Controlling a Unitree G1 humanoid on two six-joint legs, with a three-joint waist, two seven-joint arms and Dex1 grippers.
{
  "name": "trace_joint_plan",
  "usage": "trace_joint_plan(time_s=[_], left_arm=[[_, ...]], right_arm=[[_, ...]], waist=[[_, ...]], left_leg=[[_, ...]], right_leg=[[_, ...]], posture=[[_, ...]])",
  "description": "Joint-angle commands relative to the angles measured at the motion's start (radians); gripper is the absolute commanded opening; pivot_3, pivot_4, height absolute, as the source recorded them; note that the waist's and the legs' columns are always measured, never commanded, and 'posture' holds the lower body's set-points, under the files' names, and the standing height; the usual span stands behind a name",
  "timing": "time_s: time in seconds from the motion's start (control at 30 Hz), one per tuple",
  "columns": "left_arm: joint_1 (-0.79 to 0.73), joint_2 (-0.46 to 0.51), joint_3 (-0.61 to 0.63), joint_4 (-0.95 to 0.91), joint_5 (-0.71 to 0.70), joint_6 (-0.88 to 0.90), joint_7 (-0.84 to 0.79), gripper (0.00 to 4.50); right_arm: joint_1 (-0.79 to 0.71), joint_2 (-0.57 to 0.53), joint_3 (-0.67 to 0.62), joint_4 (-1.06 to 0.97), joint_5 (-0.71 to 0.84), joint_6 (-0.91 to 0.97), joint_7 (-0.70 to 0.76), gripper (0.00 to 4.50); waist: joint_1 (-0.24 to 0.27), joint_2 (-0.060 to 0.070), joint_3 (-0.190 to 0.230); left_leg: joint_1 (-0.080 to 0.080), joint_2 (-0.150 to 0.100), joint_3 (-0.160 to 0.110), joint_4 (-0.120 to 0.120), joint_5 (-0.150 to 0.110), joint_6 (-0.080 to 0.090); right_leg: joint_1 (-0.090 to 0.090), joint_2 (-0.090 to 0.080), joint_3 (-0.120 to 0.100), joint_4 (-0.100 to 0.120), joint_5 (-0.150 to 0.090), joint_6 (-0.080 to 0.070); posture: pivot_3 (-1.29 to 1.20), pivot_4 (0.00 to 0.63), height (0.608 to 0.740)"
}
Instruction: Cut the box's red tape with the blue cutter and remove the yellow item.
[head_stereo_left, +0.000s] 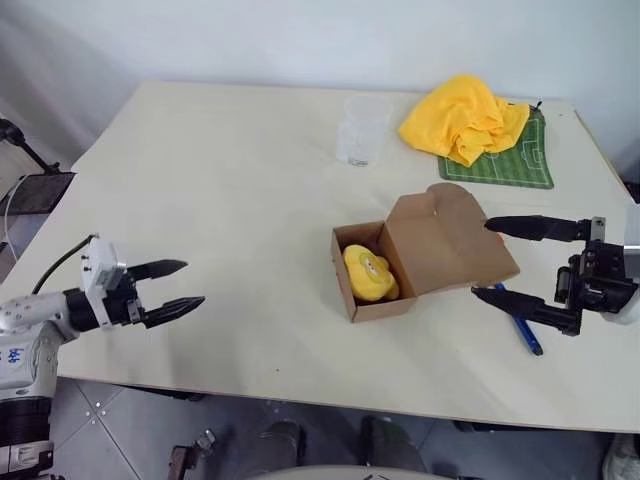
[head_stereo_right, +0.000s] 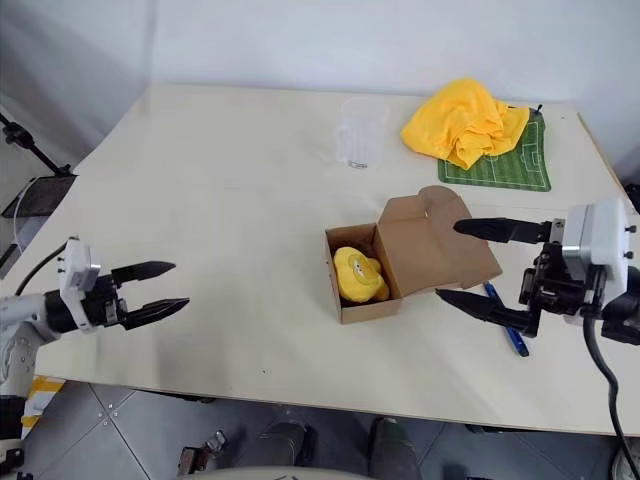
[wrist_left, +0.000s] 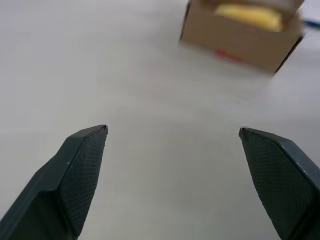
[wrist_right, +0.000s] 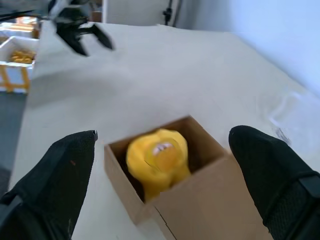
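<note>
Cardboard box (head_stereo_left: 400, 262) is seen opened, a soft rounded yellow item (head_stereo_left: 367, 275) inside; a crumpled cloth (head_stereo_left: 462, 118) is seen behind; both end effectors (head_stereo_left: 165, 289) (head_stereo_left: 508, 262) are spread, empty.

Yellow cloth (head_stereo_left: 463, 118) on green pitch mat (head_stereo_left: 510, 158); clear plastic cup (head_stereo_left: 362, 130) nearby.

I am holding my left claw (head_stereo_left: 170, 290) at the lower left of the frame, its two black fingers spread wide and pointing right, gripping nothing. I am holding my right claw (head_stereo_left: 495, 260) at the right edge, its fingers gaping just as wide and pointing left, one above the other, empty too.
</note>
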Motion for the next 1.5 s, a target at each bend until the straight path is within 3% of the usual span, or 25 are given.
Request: trace_joint_plan(time_s=[0.03,0.13,0.3,0.43,0.53,0.63,0.77,0.97,1.13,1.33,1.5], left_arm=[[-0.188,0.012,-0.135,-0.133,-0.035,0.136,0.014,4.46],[-0.410,-0.011,-0.320,-0.136,0.017,0.246,-0.014,4.46],[-0.734,-0.181,-0.600,-0.017,0.151,0.312,-0.011,4.46],[-0.819,-0.278,-0.712,0.066,0.232,0.255,-0.031,4.46],[-0.870,-0.363,-0.839,0.186,0.375,0.108,-0.023,4.46],[-0.897,-0.400,-0.887,0.292,0.459,0.002,-0.023,4.46],[-0.914,-0.453,-0.908,0.390,0.518,-0.082,-0.027,3.59],[-0.949,-0.532,-0.858,0.517,0.555,-0.167,0.015,1.66],[-0.986,-0.580,-0.771,0.582,0.505,-0.207,0.015,0.17],[-1.012,-0.610,-0.515,0.598,0.264,-0.133,-0.085,0.02],[-0.949,-0.554,-0.285,0.602,0.097,-0.106,-0.066,0.02]], right_arm=[[0.016,-0.033,-0.067,-0.027,0.027,0.005,-0.004,4.50],[0.027,-0.049,-0.094,-0.037,0.038,0.023,-0.025,4.50],[0.059,-0.046,-0.121,-0.085,0.059,0.050,-0.073,4.50],[0.097,-0.038,-0.140,-0.118,0.071,0.071,-0.100,4.50],[0.169,-0.019,-0.189,-0.174,0.092,0.101,-0.130,4.50],[0.216,-0.006,-0.224,-0.225,0.126,0.128,-0.167,4.50],[0.285,0.014,-0.265,-0.277,0.157,0.148,-0.203,4.50],[0.360,0.034,-0.294,-0.309,0.163,0.136,-0.230,4.50],[0.371,0.055,-0.291,-0.310,0.155,0.106,-0.251,4.50],[0.332,0.096,-0.226,-0.271,0.146,0.067,-0.295,4.50],[0.255,0.141,-0.120,-0.254,0.156,0.036,-0.341,4.50]], waist=[[0.006,0.000,0.000],[0.008,0.000,0.000],[-0.009,0.000,0.000],[-0.032,-0.001,0.000],[-0.026,-0.001,0.000],[-0.025,-0.002,0.001],[-0.025,-0.002,0.001],[-0.018,-0.004,0.002],[-0.011,-0.004,0.002],[-0.007,-0.004,0.002],[-0.021,-0.004,0.002]], left_leg=[[0.000,0.000,0.000,0.000,0.000,0.000],[0.000,-0.001,0.001,0.000,0.000,0.001],[0.000,0.000,0.004,-0.001,0.000,0.001],[0.000,0.001,0.005,-0.001,0.000,0.001],[0.000,0.001,0.005,-0.001,0.000,0.000],[-0.001,0.000,0.005,0.000,0.000,0.001],[0.000,0.000,0.004,-0.001,0.000,0.001],[0.000,0.000,0.005,0.000,0.000,0.002],[-0.001,0.000,0.005,0.000,0.000,0.002],[-0.001,0.000,0.005,0.000,0.000,0.002],[0.000,0.000,0.005,0.000,0.001,0.001]], right_leg=[[0.001,0.000,0.000,0.000,0.000,0.000],[0.000,0.001,-0.001,0.000,0.000,0.001],[0.000,0.003,0.000,0.003,0.000,0.001],[-0.003,0.004,0.001,0.003,0.000,0.001],[-0.003,0.005,0.001,0.003,0.000,0.001],[-0.002,0.004,0.001,0.002,0.000,0.001],[-0.002,0.004,0.002,0.001,0.001,0.001],[-0.002,0.003,0.002,0.001,0.001,0.002],[-0.002,0.004,0.002,0.001,0.001,0.002],[-0.003,0.004,0.001,0.002,0.001,0.002],[-0.003,0.004,0.002,0.003,0.001,0.002]], posture=[[0.00,0.150,0.740],[0.00,0.150,0.740],[0.00,0.150,0.740],[0.00,0.150,0.740],[0.00,0.150,0.740],[0.00,0.150,0.740],[0.00,0.150,0.740],[0.00,0.150,0.740],[0.00,0.150,0.740],[0.00,0.150,0.740],[0.00,0.150,0.740]])
